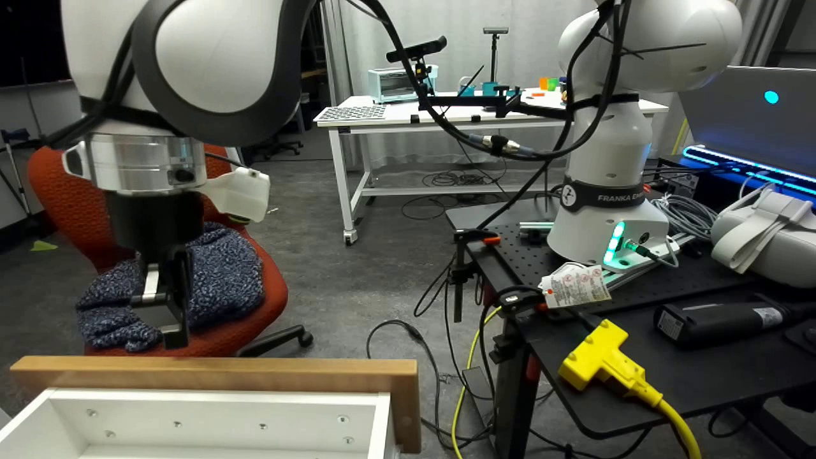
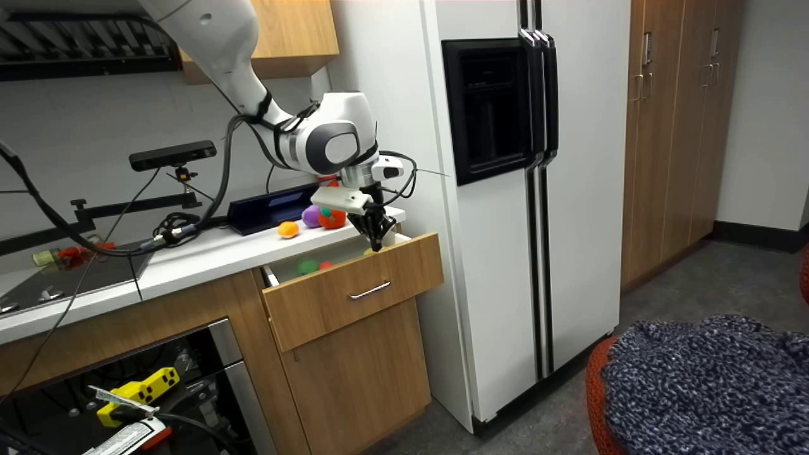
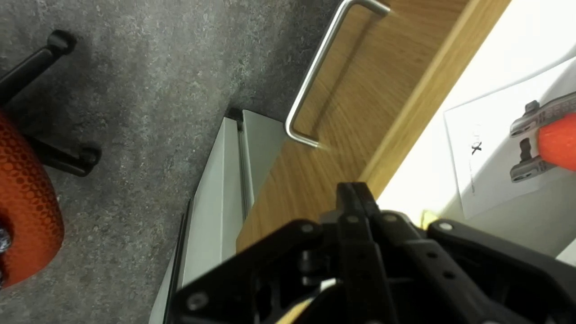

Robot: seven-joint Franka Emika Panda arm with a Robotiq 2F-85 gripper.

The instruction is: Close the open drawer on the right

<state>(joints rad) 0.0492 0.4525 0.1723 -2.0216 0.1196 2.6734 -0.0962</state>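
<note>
The drawer is pulled out and shows in both exterior views, its wooden front [image 2: 341, 300] and tan rim [image 1: 223, 373] facing the room. Its white inside holds a green [image 2: 308, 267] and a red thing. The metal handle [image 3: 310, 76] is on the front. My gripper [image 3: 355, 186] is shut and empty, fingers together, pointing down. In the wrist view its tips overlap the drawer's rim [image 3: 427, 94]. In an exterior view the gripper [image 1: 175, 338] is just above the rim; in an exterior view the tips [image 2: 377, 248] meet its top edge. I cannot tell whether they touch.
A white fridge [image 2: 493, 272] stands right beside the drawer. A white countertop [image 2: 208, 259] above holds an orange toy [image 2: 288, 229], a purple one [image 2: 311, 216] and a dark laptop-like thing. A red chair [image 1: 271, 293] with a dark blanket stands in front of the drawer.
</note>
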